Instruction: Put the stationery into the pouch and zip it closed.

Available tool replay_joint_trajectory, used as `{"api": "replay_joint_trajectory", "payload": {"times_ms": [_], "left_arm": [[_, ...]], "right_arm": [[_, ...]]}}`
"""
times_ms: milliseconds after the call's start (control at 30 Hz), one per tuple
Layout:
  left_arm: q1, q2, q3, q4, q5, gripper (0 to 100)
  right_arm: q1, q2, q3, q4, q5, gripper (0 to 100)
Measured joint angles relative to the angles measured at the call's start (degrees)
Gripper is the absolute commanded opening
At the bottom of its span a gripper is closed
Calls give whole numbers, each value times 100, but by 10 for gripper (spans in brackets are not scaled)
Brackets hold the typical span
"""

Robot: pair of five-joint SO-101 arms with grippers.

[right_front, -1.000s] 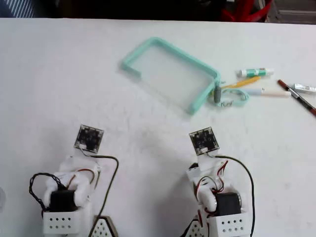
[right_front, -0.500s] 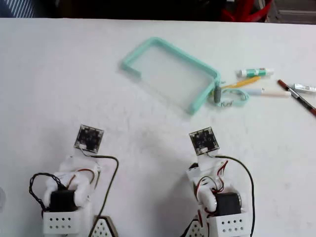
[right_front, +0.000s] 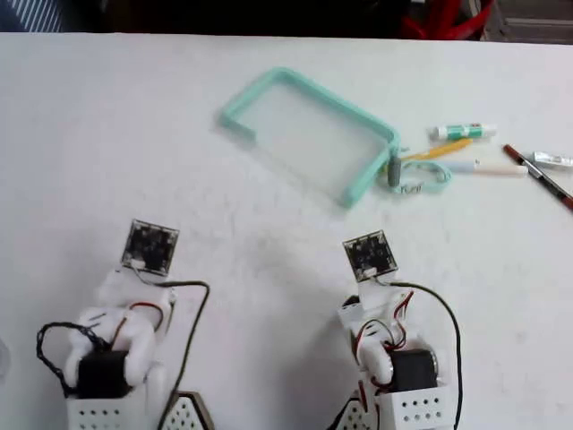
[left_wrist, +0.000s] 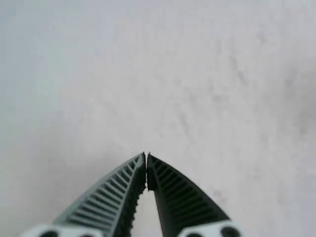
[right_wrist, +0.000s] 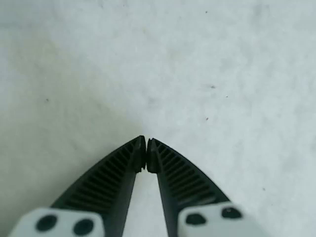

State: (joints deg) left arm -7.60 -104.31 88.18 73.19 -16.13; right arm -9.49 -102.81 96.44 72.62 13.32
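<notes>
**White desk with right arm parked, left arm starting to move, pouch and stationery at the far side**

Surface: white desk, lightly speckled, with a dark strip of room beyond its far edge and a red object toward the far right corner.

Item 1. pouch: clear panel with a teal border, lying flat and diagonal near the middle of the far edge. A grey zip slider sits at its corner nearest the right edge, with a teal cord loop trailing from it. Whether the zip is open cannot be told.

Item 2. Stationery, all outside the pouch, between it and the right edge: white marker with green cap; yellow pen, its tip at the pouch corner; white pen, just beside the cord loop; dark red pencil, slanting toward the right edge; small white tube, just beside the pencil.

Item 3. left arm: at the near edge, left side, well apart from the pouch. left gripper: ribbed jaws closed tip to tip over bare desk, holding nothing.

Item 4. right arm: at the near edge, nearer the pouch's slider end. right gripper: jaws likewise closed together, gripping nothing.
</notes>
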Motion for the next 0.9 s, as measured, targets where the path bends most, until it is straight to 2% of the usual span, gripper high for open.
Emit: {"api": "replay_joint_trajectory", "payload": {"times_ms": [333, 533, 800, 900], "left_arm": [[0, -9, -1363, 9, 132, 26], [0, -9, -1477, 53, 246, 25], [0, -9, -1477, -149, -738, 25], [0, -9, -1442, -202, -879, 26]], "right_arm": [[0, 0, 0, 0, 0, 18], [0, 0, 0, 0, 0, 18], [0, 0, 0, 0, 0, 18], [0, 0, 0, 0, 0, 18]]}}
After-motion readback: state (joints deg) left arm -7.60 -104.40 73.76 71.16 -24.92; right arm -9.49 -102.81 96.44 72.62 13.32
